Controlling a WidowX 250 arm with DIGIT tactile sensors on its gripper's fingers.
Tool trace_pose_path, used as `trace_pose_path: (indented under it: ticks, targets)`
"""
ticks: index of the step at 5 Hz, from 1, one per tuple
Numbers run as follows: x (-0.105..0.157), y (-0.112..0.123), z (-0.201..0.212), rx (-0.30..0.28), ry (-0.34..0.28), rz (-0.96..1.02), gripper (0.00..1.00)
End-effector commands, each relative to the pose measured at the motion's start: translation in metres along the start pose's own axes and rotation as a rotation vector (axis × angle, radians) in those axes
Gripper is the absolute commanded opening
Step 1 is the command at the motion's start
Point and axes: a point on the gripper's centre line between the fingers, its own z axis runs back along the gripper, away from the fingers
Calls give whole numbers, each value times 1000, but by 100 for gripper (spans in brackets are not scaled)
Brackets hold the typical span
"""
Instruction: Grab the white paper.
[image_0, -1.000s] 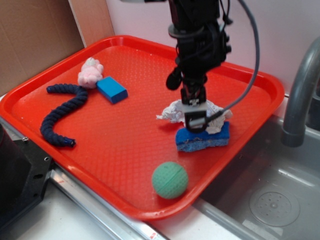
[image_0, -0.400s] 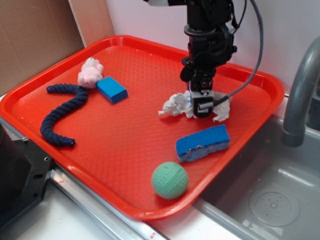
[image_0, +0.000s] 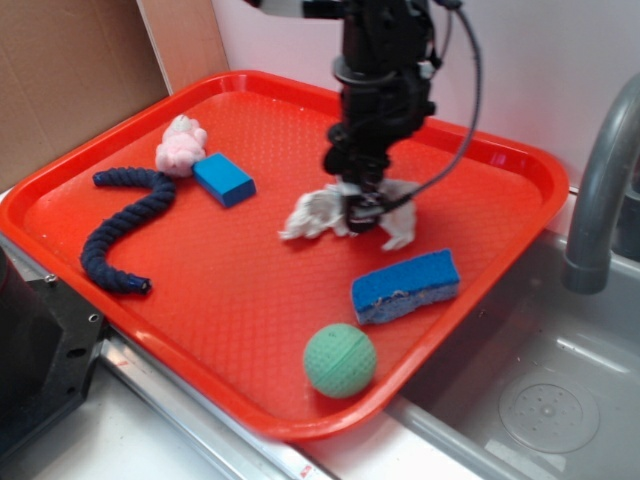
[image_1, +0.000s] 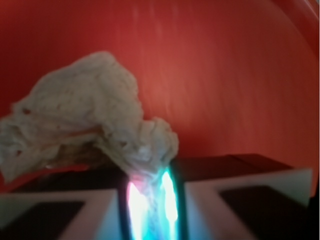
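Observation:
The white paper (image_0: 318, 213) is a crumpled off-white wad near the middle of the red tray (image_0: 250, 300). My gripper (image_0: 360, 212) is shut on it, with the wad hanging out to both sides of the fingers. In the wrist view the white paper (image_1: 90, 120) bulges up and left from the narrow gap where the two fingers pinch it, and my gripper (image_1: 151, 200) holds a thin strand of it over the red tray floor (image_1: 225, 75).
A blue sponge (image_0: 405, 286) lies just right and in front of the gripper. A green ball (image_0: 340, 360) sits near the tray's front edge. A blue block (image_0: 223, 179), pink plush toy (image_0: 181, 145) and dark rope (image_0: 125, 227) lie at the left. A sink faucet (image_0: 600, 190) stands at right.
The gripper has closed on the white paper and moved left with it, away from the blue sponge. The sponge stays where it lay 0.4 s ago.

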Motion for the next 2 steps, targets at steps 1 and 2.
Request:
trace_pose_path:
  ticks: [1, 2]
  targets:
    - [-78, 24, 93, 4, -151, 325, 0]
    - [-98, 17, 122, 25, -88, 440, 0]
